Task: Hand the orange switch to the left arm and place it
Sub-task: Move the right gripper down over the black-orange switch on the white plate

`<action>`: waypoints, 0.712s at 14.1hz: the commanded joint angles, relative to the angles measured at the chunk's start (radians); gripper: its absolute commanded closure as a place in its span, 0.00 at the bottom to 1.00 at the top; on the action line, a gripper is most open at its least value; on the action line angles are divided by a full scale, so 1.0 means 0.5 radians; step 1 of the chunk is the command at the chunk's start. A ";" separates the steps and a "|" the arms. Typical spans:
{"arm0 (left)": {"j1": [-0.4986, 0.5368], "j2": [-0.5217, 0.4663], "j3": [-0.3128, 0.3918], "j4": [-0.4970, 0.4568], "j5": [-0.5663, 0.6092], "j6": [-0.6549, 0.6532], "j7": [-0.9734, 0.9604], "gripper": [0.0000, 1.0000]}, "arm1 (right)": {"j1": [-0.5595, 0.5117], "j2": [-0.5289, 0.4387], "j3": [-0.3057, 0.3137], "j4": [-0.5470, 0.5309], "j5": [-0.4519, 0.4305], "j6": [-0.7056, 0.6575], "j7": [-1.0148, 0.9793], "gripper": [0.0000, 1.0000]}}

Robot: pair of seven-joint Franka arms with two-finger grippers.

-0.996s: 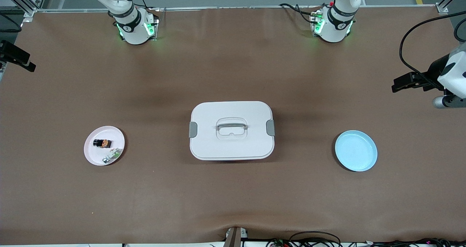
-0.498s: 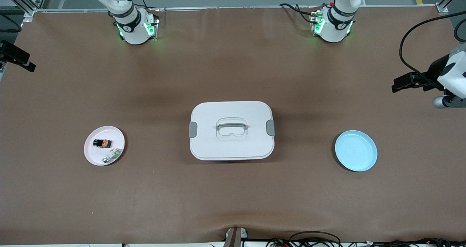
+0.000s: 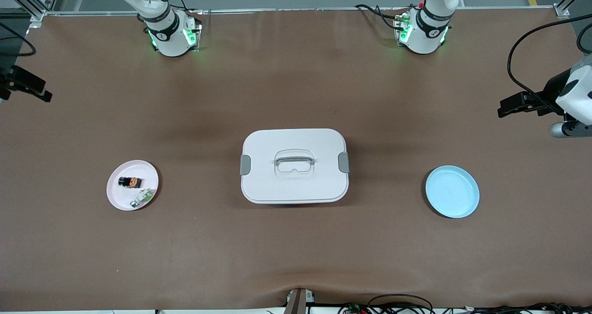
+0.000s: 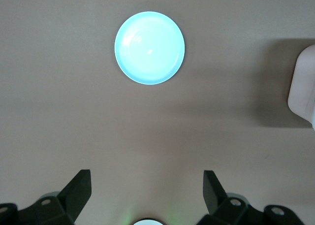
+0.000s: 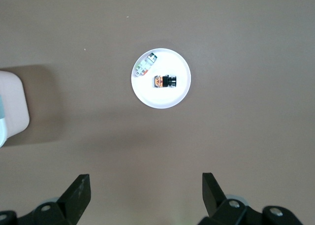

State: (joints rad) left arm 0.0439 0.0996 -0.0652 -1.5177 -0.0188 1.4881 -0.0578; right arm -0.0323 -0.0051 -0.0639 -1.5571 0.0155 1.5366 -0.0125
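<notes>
While orange switch [image 5: 165,80] lies on pink plate [image 5: 179,94], right gripper [image 5: 146,193] spread high above

The orange switch [image 3: 130,182], a tiny black cylinder with an orange end and orange markings, lies on its side on a pale pink plate [image 3: 118,200] toward the right arm's end of the table, its orange end turned toward the box [image 3: 294,166]; the white, rounded-rectangular box, lid shut, grey latches on both short sides and a grey handle recessed in the lid, sits mid-table, well apart from the switch
</notes>
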 commanded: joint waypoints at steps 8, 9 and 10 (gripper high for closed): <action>0.013 0.022 -0.011 0.053 0.010 -0.034 0.045 0.00 | -0.165 0.307 -0.001 -0.196 -0.003 0.240 0.016 0.00; 0.013 0.022 -0.011 0.053 0.010 -0.034 0.045 0.00 | -0.178 0.362 -0.001 -0.178 -0.010 0.216 0.013 0.00; 0.013 0.022 -0.011 0.053 0.013 -0.034 0.045 0.00 | -0.196 0.390 -0.001 -0.184 -0.010 0.228 0.013 0.00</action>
State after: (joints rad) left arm 0.0444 0.1006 -0.0652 -1.5170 -0.0188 1.4882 -0.0578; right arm -0.1104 0.1534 -0.0746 -1.6665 0.0152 1.6531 -0.0109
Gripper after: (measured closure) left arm 0.000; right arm 0.000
